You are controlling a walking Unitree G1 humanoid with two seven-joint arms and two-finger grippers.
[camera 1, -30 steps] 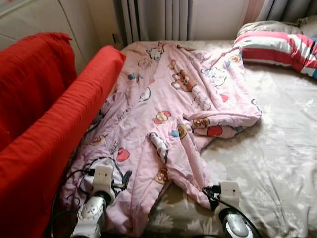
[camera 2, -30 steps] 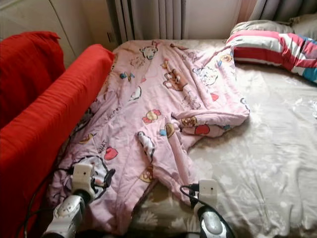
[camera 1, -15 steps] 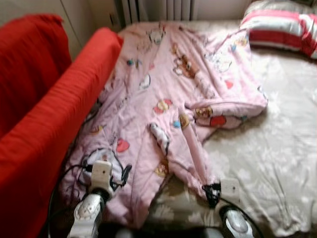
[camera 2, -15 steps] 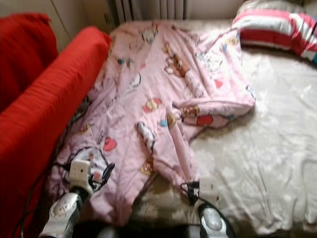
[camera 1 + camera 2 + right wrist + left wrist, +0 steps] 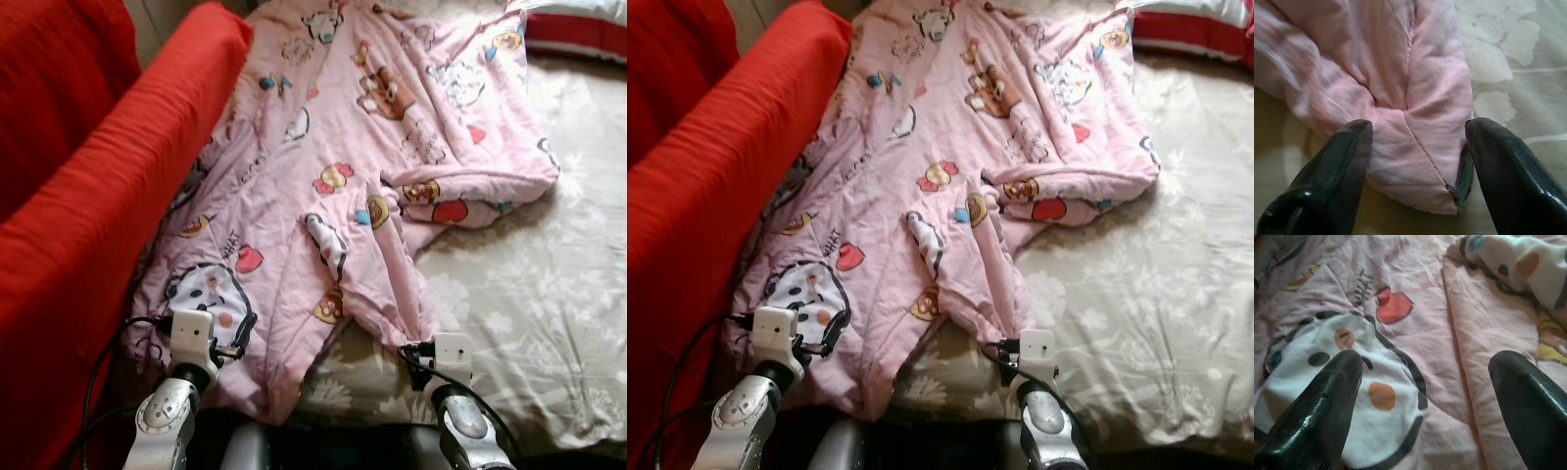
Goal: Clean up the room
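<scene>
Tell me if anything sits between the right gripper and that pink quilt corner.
Nothing visible does. The right gripper is open with the pink quilt corner already lying between its fingers on the bed sheet.

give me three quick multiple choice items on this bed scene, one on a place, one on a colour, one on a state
1. What lies along the robot's left of the pink quilt?
A. a red sofa
B. a wooden desk
C. a bookshelf

2. What colour is the bed sheet under the quilt?
A. navy
B. beige with pale flowers
C. plain black

3. How is the right gripper set?
A. shut on a pillow
B. open around a quilt corner
C. shut, resting on bare sheet

Key:
1 A: the red sofa runs beside the pink quilt.
2 B: the bed sheet is beige and floral.
3 B: the right gripper has its jaws apart either side of the corner.
</scene>
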